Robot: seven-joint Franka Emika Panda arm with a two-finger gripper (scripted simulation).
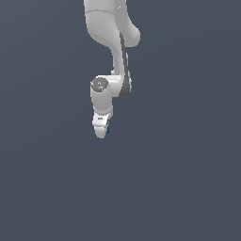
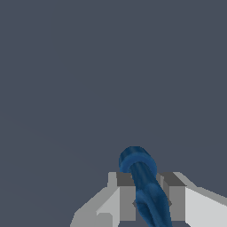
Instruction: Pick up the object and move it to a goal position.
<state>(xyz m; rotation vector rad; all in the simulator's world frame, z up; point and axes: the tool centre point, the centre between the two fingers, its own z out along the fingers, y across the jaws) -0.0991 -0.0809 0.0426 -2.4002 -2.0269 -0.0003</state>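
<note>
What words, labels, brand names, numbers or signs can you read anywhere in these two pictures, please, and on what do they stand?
None: no readable text shows in either view.
The white arm bears no lettering or logo.
The hand and its grey fingers are unmarked.
The dark-blue object between the fingers is plain, with no label.
The grey background carries no signs.

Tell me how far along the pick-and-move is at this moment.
Done: the grasp. In the wrist view the dark-blue object sits between the gripper fingers, which close against its sides. In hand: the carry. In the exterior view the object is only a blue speck at the fingertips of the white arm. Left: reaching the goal position. No goal marker shows in either view, so the remaining travel cannot be judged.
</note>
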